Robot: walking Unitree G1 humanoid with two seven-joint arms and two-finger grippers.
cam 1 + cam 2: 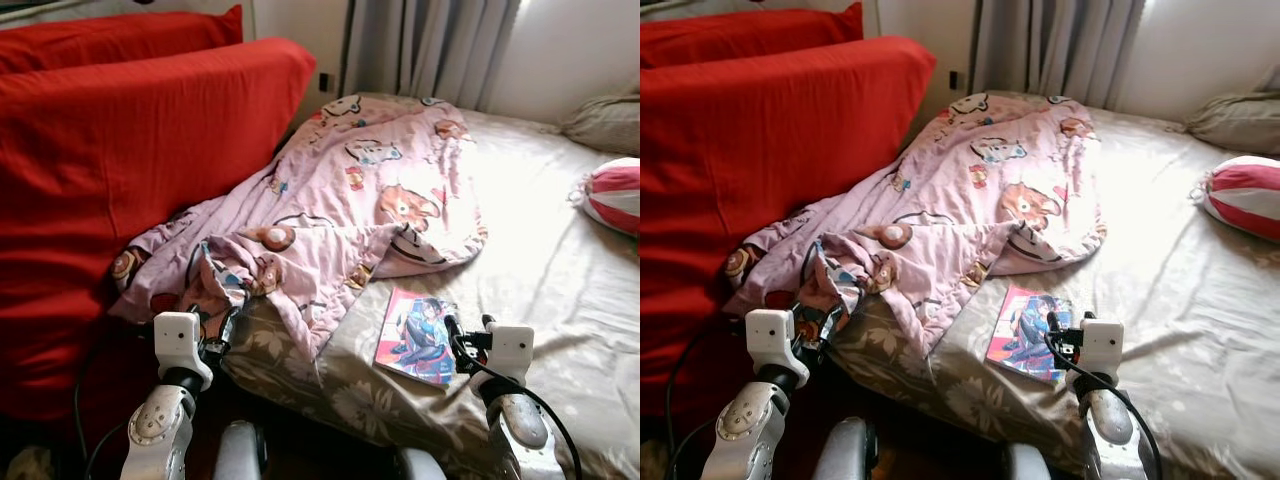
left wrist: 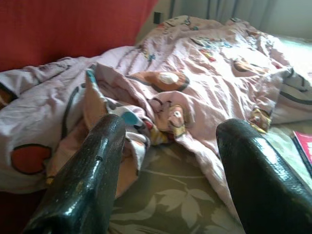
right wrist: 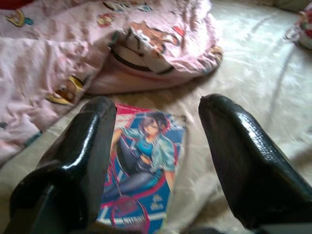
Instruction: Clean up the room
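A rumpled pink cartoon-print blanket [image 1: 350,200] sprawls across the bed, a colourful magazine [image 1: 415,337] flat just beside it

The bed [image 1: 560,290] is covered with a beige sheet printed with pale leaves and flowers. A crumpled pink blanket [image 1: 340,200] with cartoon prints lies across the bed's left part, its bunched end hanging over the near edge beside the big red cushions [image 1: 130,170] that stand against the bed's left side. A magazine [image 1: 415,337] with a drawn figure on its cover lies flat on the sheet just beside the blanket's near right hem, close to the bed's front edge. Well apart from the blanket, at the bed's right edge, rests a red-and-white striped pillow [image 1: 615,193]. Beyond it, at the far right corner, lies a grey-beige pillow [image 1: 605,122].
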